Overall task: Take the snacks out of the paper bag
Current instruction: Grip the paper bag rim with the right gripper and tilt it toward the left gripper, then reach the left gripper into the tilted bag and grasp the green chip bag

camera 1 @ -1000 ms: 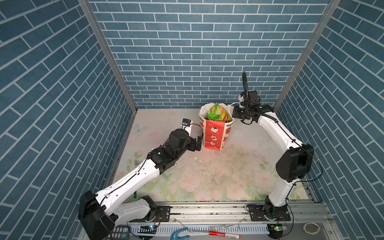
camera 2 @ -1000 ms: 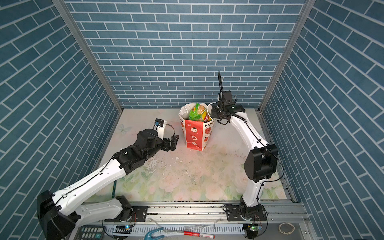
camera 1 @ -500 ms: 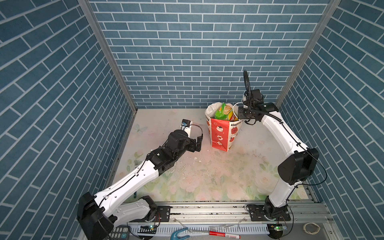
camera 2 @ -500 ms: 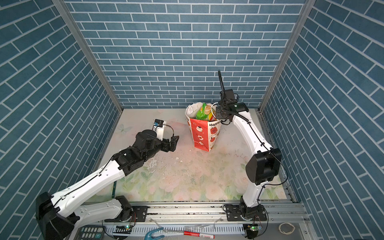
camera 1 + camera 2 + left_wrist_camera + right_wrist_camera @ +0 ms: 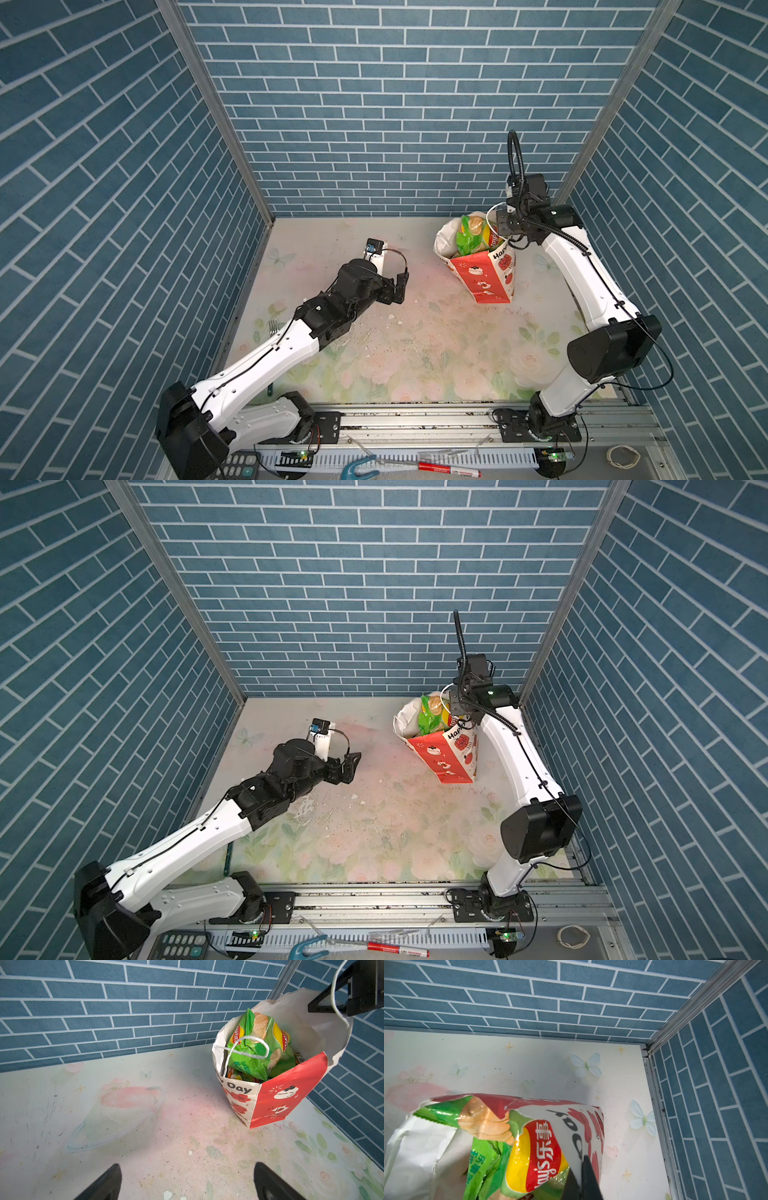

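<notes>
The paper bag, white with red panels and "Day" lettering, stands tilted at the back right of the table. Out of its open mouth sticks the top snack, a green Lay's chip bag. More snacks, orange packets, lie under it and are mostly hidden. My right gripper is shut on the bag's rim. My left gripper hovers open and empty over the table, left of the bag.
A pale oval outline is printed on the floral table surface left of the bag. The back and right brick walls stand close behind the bag. A red marker and a blue tool lie below the front rail.
My right gripper has pulled the paper bag to the right by its rim, and the bag now leans. The left arm has barely moved and stays open.
</notes>
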Tool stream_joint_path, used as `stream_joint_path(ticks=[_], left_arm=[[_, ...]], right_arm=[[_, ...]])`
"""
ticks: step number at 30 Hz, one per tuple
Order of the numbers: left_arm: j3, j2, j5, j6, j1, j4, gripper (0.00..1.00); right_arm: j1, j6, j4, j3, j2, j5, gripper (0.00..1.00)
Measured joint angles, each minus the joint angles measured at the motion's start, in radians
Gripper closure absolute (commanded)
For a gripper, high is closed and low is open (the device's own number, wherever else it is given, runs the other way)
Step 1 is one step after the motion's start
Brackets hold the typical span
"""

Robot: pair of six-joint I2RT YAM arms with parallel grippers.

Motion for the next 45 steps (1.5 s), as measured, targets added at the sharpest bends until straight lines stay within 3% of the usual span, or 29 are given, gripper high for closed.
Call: stream_joint_path(ticks=[12,21,36,45], left_arm=[[-0.002,-0.036,-0.009,-0.002,0.0,-0.007,0.0],[-0.001,-0.034,0.035,-0.025,0.0,0.004,0.0],[0.041,0.021,0.174,-0.092,0.0,0.085,0.02],[0.081,0.104,0.253,-0.167,0.0,0.127,0.08]], right_arm=[[0.035,0.005,0.181,-0.127,-0.022,-0.174,1.0],[0.077,0.014,0.204,-0.175,-0.062,-0.28,1.0],[0.141,0.066,0.224,-0.23,-0.085,-0.261,1.0],[0.148,0.092,0.224,-0.23,-0.085,-0.249,1.0]])
